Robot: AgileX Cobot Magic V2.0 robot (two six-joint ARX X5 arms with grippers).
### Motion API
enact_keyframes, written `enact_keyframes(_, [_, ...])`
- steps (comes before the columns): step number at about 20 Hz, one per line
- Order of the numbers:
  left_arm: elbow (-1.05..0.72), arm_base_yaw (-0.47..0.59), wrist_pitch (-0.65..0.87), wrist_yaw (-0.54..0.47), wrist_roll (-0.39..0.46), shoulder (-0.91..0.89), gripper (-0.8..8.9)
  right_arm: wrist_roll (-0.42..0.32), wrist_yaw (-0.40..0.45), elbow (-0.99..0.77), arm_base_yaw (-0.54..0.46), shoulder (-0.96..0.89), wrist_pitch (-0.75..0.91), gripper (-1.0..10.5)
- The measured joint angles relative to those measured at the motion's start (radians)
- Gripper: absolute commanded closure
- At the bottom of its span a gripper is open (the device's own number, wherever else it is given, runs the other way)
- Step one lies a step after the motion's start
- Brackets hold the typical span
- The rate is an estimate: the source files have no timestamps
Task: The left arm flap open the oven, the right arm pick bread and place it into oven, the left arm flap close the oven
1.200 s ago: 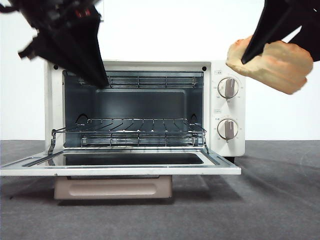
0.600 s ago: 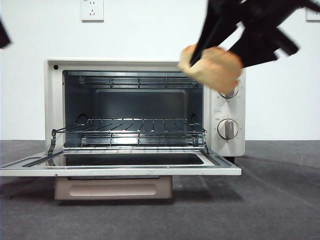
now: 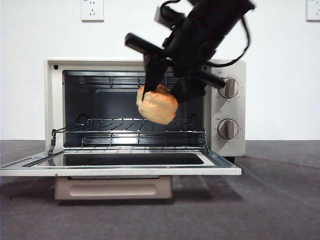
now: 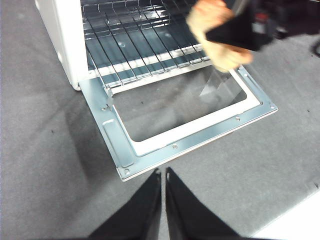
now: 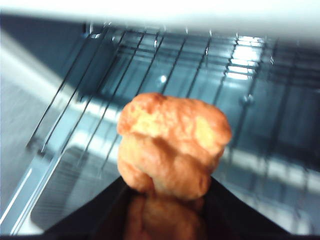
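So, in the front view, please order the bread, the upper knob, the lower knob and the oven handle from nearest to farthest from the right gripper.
1. bread, held by the right gripper
2. upper knob, beside it
3. lower knob, below that
4. oven handle, lowest, under the open door

Right gripper clamped on the bread, jaws dark at either side of it. Bread is lumpy, golden-orange. Behind it: oven interior, wire rack bars, slightly blurred.
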Motion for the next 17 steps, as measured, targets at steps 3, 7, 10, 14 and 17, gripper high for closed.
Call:
enact_keyframes(3, [0.0, 0.0, 0.0, 0.0, 0.0, 0.0, 7.97, 0.003, 0.047, 0.046, 0.0, 0.065, 0.06, 7.7])
enact_keyframes(7, [0.0, 0.0, -0.009, 0.0, 0.0, 0.0, 7.97, 0.023, 0.125, 0.047, 0.0, 0.117, 0.114, 7.4])
enact_keyframes(10, [0.0, 0.0, -0.01, 0.0, 0.0, 0.0, 7.97, 0.026, 0.14, 0.048, 0.0, 0.13, 0.135, 6.9])
enact_keyframes(14, [0.0, 0.0, -0.01, 0.0, 0.0, 0.0, 7.97, 0.027, 0.142, 0.048, 0.0, 0.139, 0.141, 6.3])
enact_keyframes(17, [0.0, 0.0, -0.01, 0.0, 0.0, 0.0, 7.97, 0.027, 0.143, 0.048, 0.0, 0.14, 0.142, 5.4])
